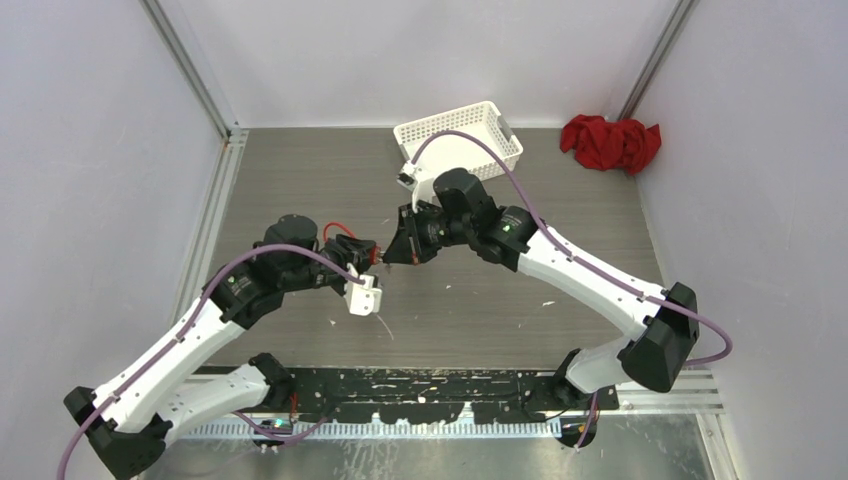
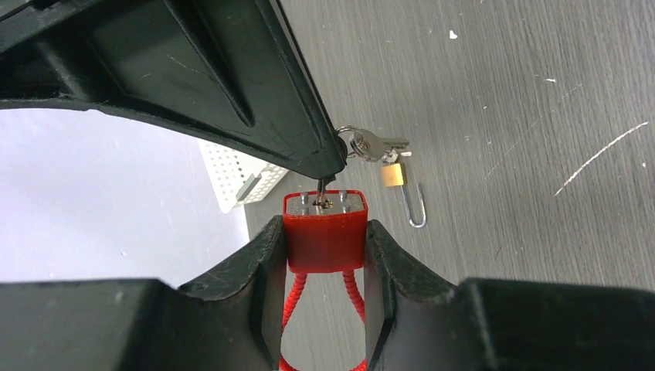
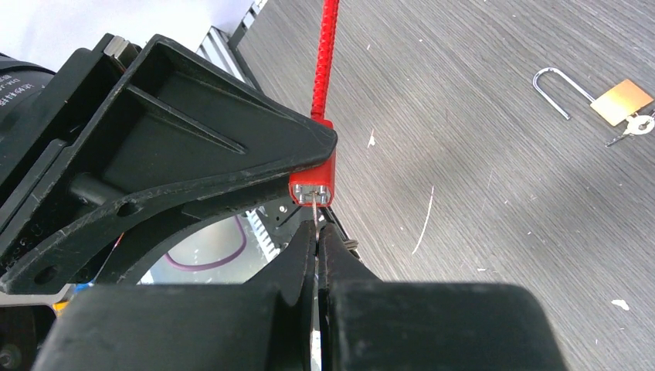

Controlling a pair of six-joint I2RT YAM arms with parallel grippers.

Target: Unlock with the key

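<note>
My left gripper (image 1: 372, 253) is shut on a red padlock (image 2: 324, 236) with a red cable shackle (image 2: 293, 309), holding it above the table. My right gripper (image 1: 401, 249) is shut on a thin metal key (image 2: 321, 188) whose tip sits in the keyhole on the lock's silver face. In the right wrist view, my right gripper (image 3: 317, 230) pinches the key blade right below the red padlock (image 3: 313, 189), and the cable (image 3: 327, 54) runs up behind the left finger (image 3: 193, 154). The two grippers meet tip to tip over the table's middle.
A small brass padlock (image 2: 393, 175) with an open steel shackle and a bunch of keys (image 2: 375, 145) lies on the table beyond the grippers; it also shows in the right wrist view (image 3: 622, 100). A white basket (image 1: 458, 135) stands at the back, a red cloth (image 1: 610, 142) at the back right.
</note>
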